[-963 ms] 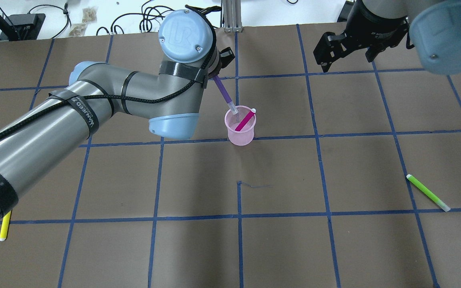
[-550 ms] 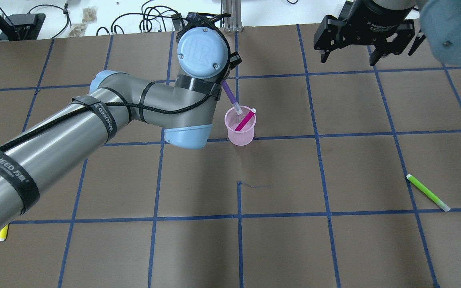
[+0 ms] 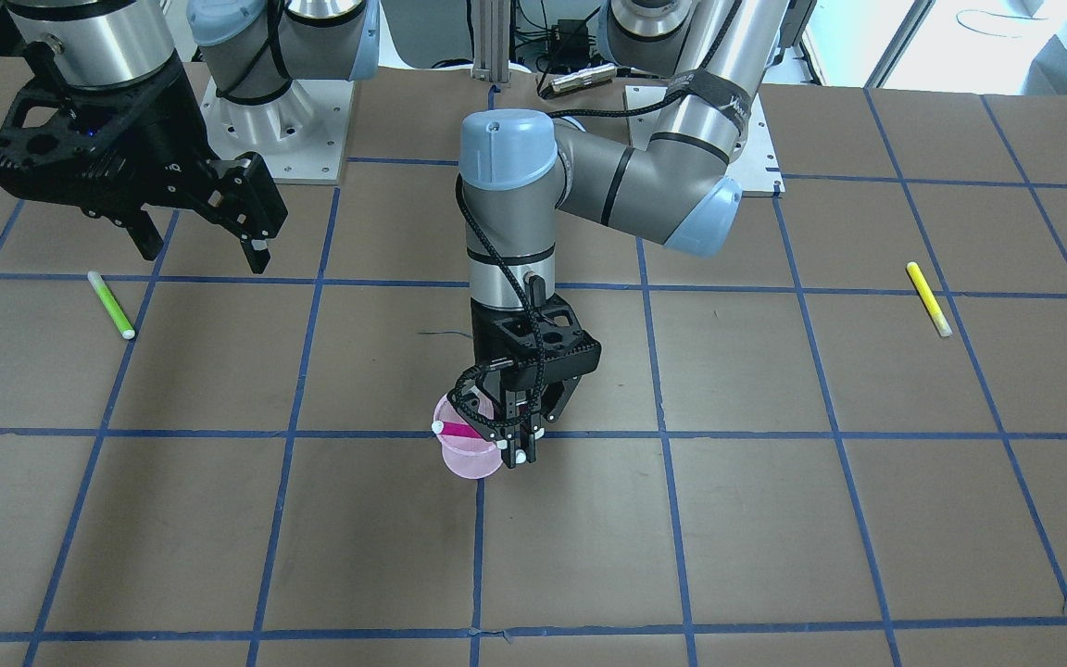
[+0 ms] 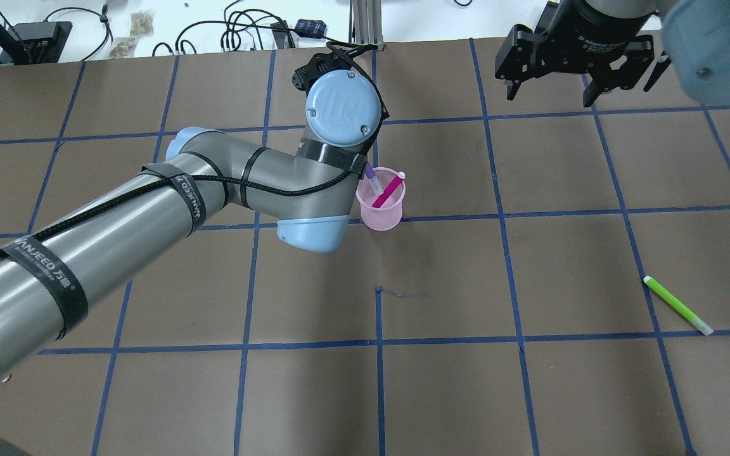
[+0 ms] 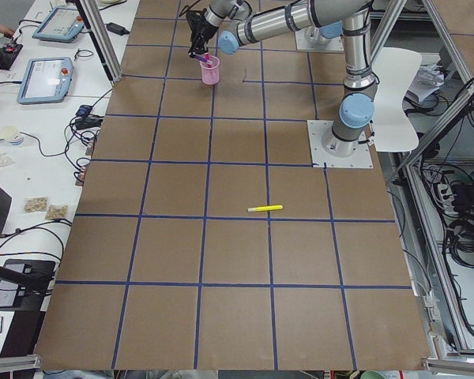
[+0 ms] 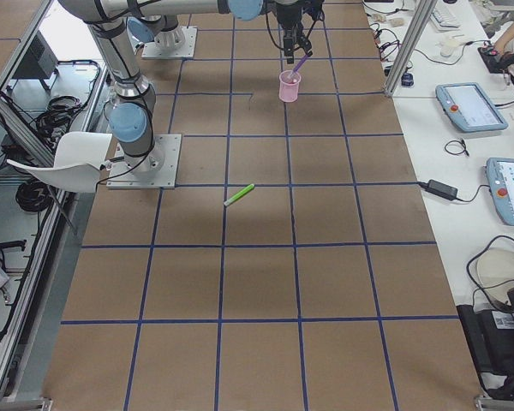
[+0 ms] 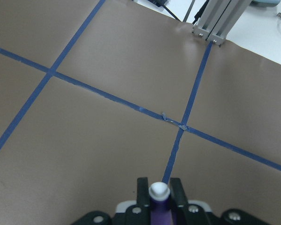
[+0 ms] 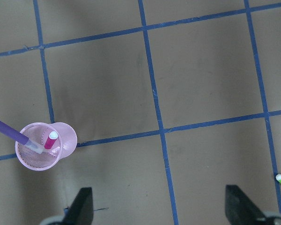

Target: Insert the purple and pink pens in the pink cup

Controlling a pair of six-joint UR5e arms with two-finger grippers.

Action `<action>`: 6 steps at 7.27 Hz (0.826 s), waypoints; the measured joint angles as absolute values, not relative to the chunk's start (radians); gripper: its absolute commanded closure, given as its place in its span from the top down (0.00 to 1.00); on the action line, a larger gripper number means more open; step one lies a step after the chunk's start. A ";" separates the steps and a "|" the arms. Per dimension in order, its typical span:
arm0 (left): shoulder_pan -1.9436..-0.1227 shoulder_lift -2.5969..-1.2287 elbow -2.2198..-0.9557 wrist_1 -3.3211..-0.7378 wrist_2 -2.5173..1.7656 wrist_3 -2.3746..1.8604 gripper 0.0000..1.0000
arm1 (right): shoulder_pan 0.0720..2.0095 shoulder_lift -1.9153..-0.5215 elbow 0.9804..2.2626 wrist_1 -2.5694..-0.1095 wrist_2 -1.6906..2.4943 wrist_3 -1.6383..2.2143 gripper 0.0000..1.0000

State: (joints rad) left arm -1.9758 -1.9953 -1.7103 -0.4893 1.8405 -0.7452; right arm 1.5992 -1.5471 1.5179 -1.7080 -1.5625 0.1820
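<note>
The pink mesh cup (image 4: 380,210) stands upright near the table's middle; it also shows in the front view (image 3: 467,460) and the right wrist view (image 8: 61,140). The pink pen (image 4: 388,190) leans inside it, its white end over the rim. My left gripper (image 3: 522,446) is shut on the purple pen (image 4: 372,178) and holds it steeply tilted over the cup's far-left rim. The pen's clear tip is inside the cup in the right wrist view (image 8: 33,145). My right gripper (image 4: 552,92) is open and empty, high at the far right.
A green pen (image 4: 677,305) lies on the table at the near right. A yellow pen (image 3: 928,297) lies on the robot's left side, hidden under the left arm in the overhead view. Blue tape lines grid the brown table (image 4: 530,392).
My left arm has dipped a little, over the cup. The purple pen now stands steeper, with less of it showing and its tip deeper in the cup. The right gripper has turned slightly.
</note>
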 measured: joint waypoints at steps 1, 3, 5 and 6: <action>-1.987 -1.999 -1.711 -0.487 1.844 -0.747 0.13 | 1.598 -1.547 1.518 -1.709 -1.562 0.180 1.00; -2.009 -2.000 -1.712 -0.485 1.846 -0.748 1.00 | 1.597 -1.551 1.516 -1.709 -1.563 0.182 1.00; -2.018 -1.999 -1.712 -0.485 1.846 -0.748 1.00 | 1.596 -1.552 1.520 -1.700 -1.579 0.176 1.00; -2.019 -1.996 -1.710 -0.484 1.844 -0.745 1.00 | 1.596 -1.553 1.520 -1.698 -1.582 0.174 1.00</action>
State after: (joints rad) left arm -2.0188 -1.9962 -1.7102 -0.4837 1.8438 -0.7448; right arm 1.5957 -1.5528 1.5203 -1.6977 -1.5823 0.1741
